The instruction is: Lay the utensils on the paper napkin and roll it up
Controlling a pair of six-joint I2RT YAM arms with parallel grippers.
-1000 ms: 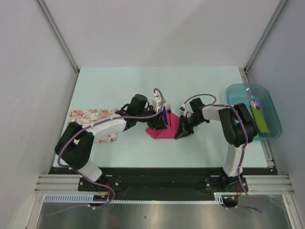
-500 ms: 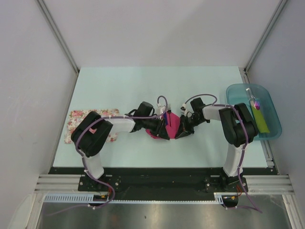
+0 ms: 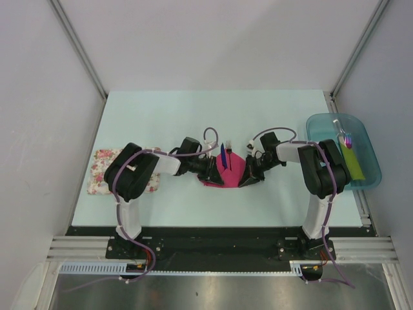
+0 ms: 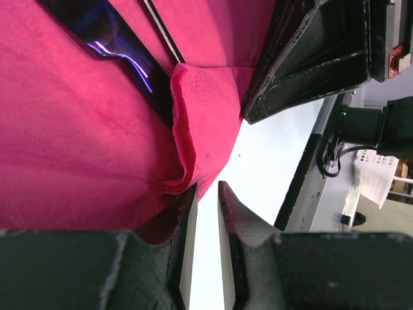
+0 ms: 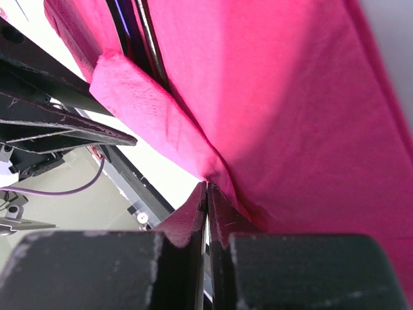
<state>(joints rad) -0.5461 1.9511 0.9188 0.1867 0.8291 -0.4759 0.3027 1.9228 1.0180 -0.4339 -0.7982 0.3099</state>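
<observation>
Top external view: the magenta paper napkin (image 3: 232, 173) lies at the middle of the pale table (image 3: 161, 119), with the dark blue utensil (image 3: 222, 155) and the black fork (image 3: 228, 148) side by side near its middle, their far ends sticking out past the napkin's edge. The left gripper (image 3: 215, 175) sits low at the napkin's left side and the right gripper (image 3: 244, 181) at its right corner, so the two arms face each other across it. In the left wrist view the left gripper (image 4: 206, 191) has its jaws a narrow slit apart with bare table showing between them; a rolled-up fold of the paper napkin (image 4: 77, 148) rests against the tip of one finger (image 4: 182, 223), and the blue utensil (image 4: 119, 51) and the thin fork handle (image 4: 161, 29) disappear under that fold. In the right wrist view the right gripper (image 5: 207, 188) is closed tight, and the edge of the paper napkin (image 5: 290, 97) runs straight into the seam between its tips, pinched there. A floral cloth (image 3: 98, 173) lies at the table's left edge, partly under the left arm. At the right, a teal tray (image 3: 316, 124) holds a brush (image 3: 346, 137) and a yellow-green strip (image 3: 353, 163).
</observation>
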